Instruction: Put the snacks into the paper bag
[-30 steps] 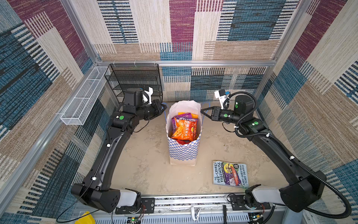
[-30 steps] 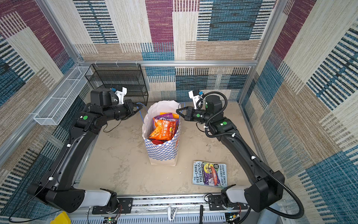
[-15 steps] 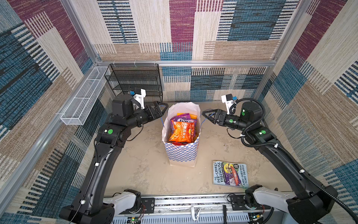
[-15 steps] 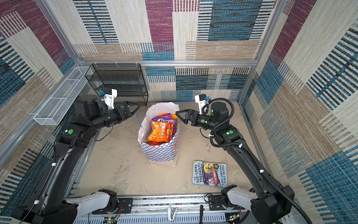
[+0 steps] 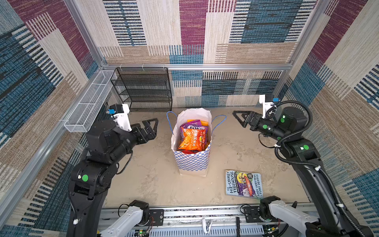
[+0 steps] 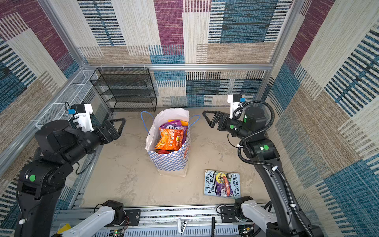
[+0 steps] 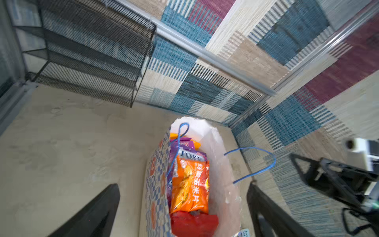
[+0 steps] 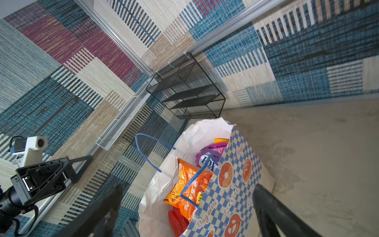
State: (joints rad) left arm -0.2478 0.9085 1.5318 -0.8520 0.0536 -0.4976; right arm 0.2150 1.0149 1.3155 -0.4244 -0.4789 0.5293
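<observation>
Glossy snack packets (image 5: 192,139) fill the blue-and-white checkered paper bag (image 5: 192,164); none on the desk (image 5: 151,176); left gripper (image 5: 152,127) and right gripper (image 5: 238,118) wide, empty; task looks done.

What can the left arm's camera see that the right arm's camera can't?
Only the left wrist view shows the right arm's white camera. Only the right wrist view shows the left arm's white camera, the white wire basket and the words Baguette and Pretzel on the paper bag. Both show the paper bag, the snacks inside it and the black mesh shelf.
</observation>
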